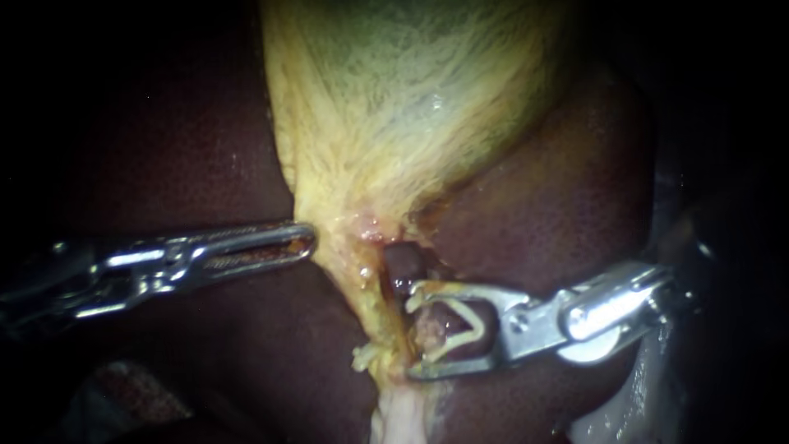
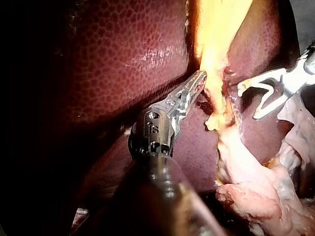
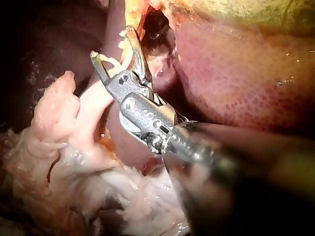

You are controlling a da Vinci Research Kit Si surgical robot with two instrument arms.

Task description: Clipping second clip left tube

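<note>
The yellow-green gallbladder (image 1: pixel 411 90) hangs over the dark liver (image 1: pixel 164 148) and narrows to a yellow strand. My left instrument (image 1: pixel 306 242) comes in from the left, its jaws shut on the edge of that strand; the left wrist view shows the same hold by my left instrument (image 2: pixel 201 78). My right instrument (image 1: pixel 411 333) holds a white V-shaped clip (image 1: pixel 464 325), with its jaws wide apart. The strand lies just left of the open ends of the clip's legs. In the right wrist view, the right instrument (image 3: pixel 110 44) carries the clip (image 3: pixel 112 61) over pale tissue.
Pale, ragged fatty tissue (image 2: pixel 256 196) lies below the strand, and also beside the right instrument (image 3: pixel 54 128). A dark hollow (image 1: pixel 403 267) opens just above the clip. Liver surface (image 1: pixel 559 214) surrounds both instruments.
</note>
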